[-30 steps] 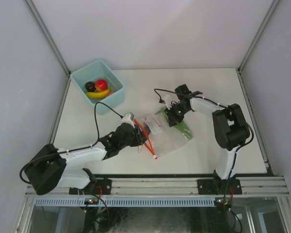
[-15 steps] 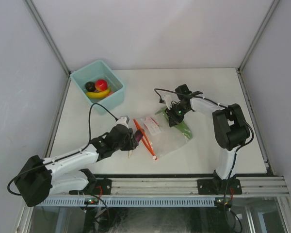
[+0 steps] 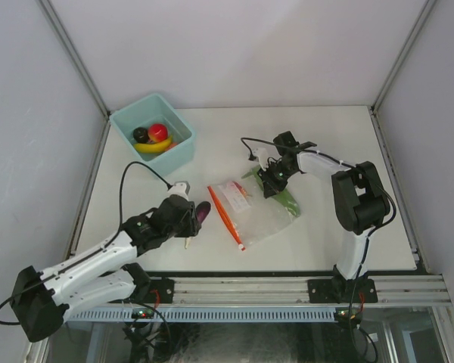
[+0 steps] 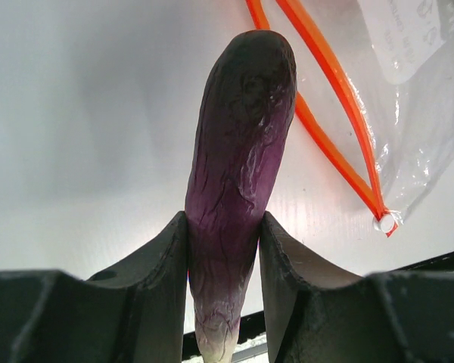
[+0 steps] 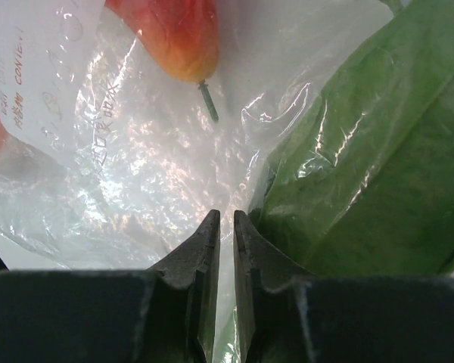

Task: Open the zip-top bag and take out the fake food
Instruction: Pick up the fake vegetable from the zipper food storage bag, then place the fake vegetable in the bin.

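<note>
Left wrist view: left claw (image 4: pixel 224 223) clamped on purple eggplant (image 4: pixel 242 128), its tip sticking out ahead of claw. Bag (image 4: pixel 416 113) ahead-right of claw, orange zip strip (image 4: pixel 325 106) nearest. Right claw (image 5: pixel 227 219) pinched on bag film; green leaf (image 5: pixel 363 174) just right of claw.

A teal bin (image 3: pixel 178 154) sits at upper left of the frame with an apple (image 3: pixel 159 130), a banana (image 3: pixel 153 147) and a dark piece (image 3: pixel 141 134) inside. At centre lies the bag (image 3: pixel 259 215), its orange zip (image 3: pixel 225 215) towards the left. Just left of it, apart from the bag, the left gripper (image 3: pixel 194 216) holds an eggplant (image 3: pixel 203 210). The right gripper (image 3: pixel 272 183) rests on the bag's upper right edge, beside a green leaf (image 3: pixel 288 203).
</note>
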Controlling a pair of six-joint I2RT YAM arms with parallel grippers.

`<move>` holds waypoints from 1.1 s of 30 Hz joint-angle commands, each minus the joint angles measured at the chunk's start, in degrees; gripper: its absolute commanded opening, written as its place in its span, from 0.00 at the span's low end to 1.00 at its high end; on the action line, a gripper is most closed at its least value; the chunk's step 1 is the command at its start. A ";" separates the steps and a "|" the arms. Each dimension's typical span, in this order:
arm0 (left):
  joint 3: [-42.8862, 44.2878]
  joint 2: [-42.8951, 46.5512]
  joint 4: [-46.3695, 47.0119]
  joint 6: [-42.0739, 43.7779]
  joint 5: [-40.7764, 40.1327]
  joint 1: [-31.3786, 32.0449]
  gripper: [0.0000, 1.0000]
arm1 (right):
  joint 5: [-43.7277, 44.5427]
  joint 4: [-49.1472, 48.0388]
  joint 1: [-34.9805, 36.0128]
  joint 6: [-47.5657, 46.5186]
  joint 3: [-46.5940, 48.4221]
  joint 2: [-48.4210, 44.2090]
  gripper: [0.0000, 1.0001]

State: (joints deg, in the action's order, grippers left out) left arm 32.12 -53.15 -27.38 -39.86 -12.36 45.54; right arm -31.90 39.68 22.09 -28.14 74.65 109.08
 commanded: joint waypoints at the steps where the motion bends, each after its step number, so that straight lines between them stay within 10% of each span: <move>1: 6.26 4.90 -8.31 2.40 -6.92 -0.32 0.00 | -0.89 -0.22 -0.47 -0.45 2.00 -2.24 0.12; 14: 12.14 12.50 -11.51 9.42 -16.71 -2.95 0.00 | -1.93 -0.22 -0.77 -0.03 2.02 -3.86 0.12; 33: 15.62 10.58 4.93 17.74 5.00 -28.14 0.00 | -8.22 1.06 -3.07 -1.86 1.80 -9.28 0.13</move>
State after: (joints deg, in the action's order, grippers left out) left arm 44.73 -42.00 -28.21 -23.31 -14.33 20.67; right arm -37.04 40.75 19.79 -28.67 74.65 102.85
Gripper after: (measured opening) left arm 0.410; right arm 0.124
